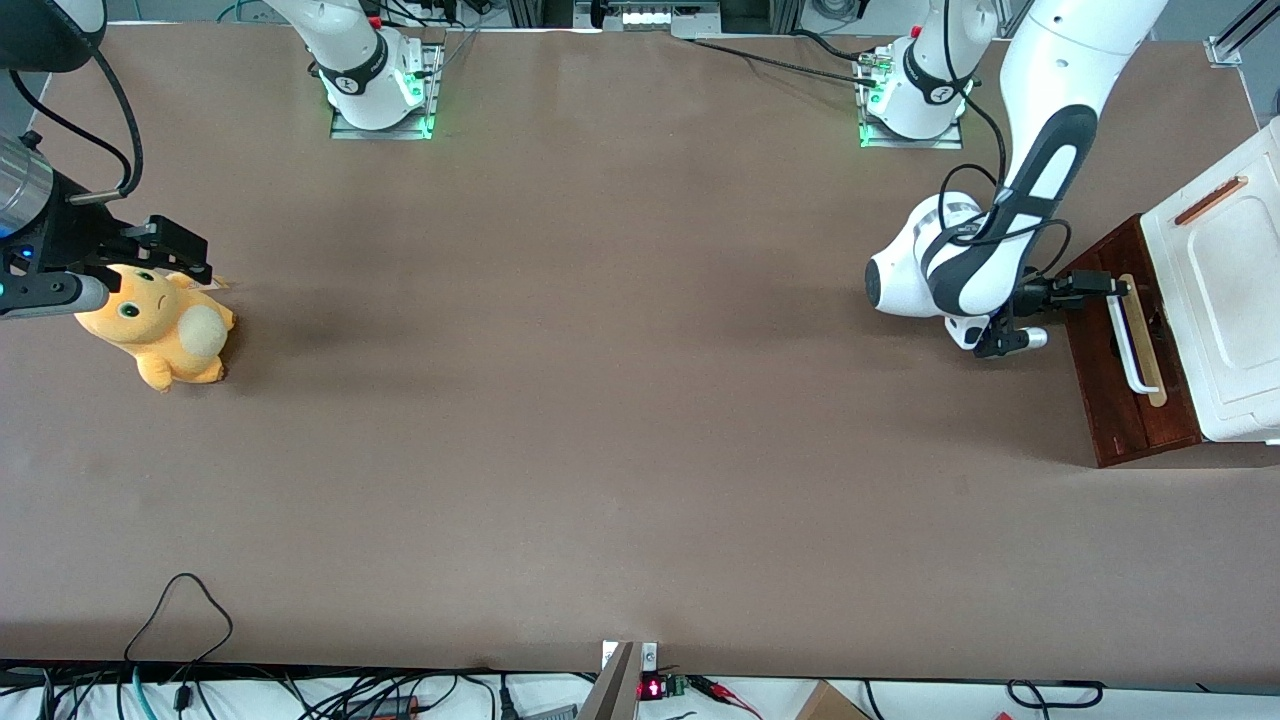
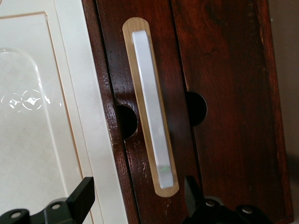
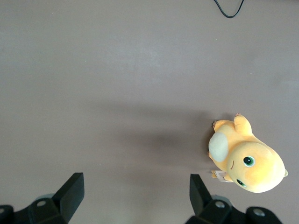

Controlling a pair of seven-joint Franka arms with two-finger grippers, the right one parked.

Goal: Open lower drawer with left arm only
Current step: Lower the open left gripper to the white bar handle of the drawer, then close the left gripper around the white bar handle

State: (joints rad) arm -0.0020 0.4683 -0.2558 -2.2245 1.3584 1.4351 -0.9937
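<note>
At the right edge of the front frame, the left arm's gripper (image 1: 1120, 287) hovers with fingers spread, straddling the lower drawer's (image 1: 1125, 400) white bar handle (image 2: 152, 109).

Left arm (image 1: 1040, 170) bent low, wrist turned sideways; pincer (image 1: 1118, 286) level, fingers (image 2: 79, 198) apart, seemingly gripping nothing.

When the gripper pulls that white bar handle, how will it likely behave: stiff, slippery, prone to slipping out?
The white bar handle looks rigid, so probably no flex. Its smooth glossy face may be slippery. The open left gripper straddles only its end, so an off-centre pull might skew the lower drawer.
</note>
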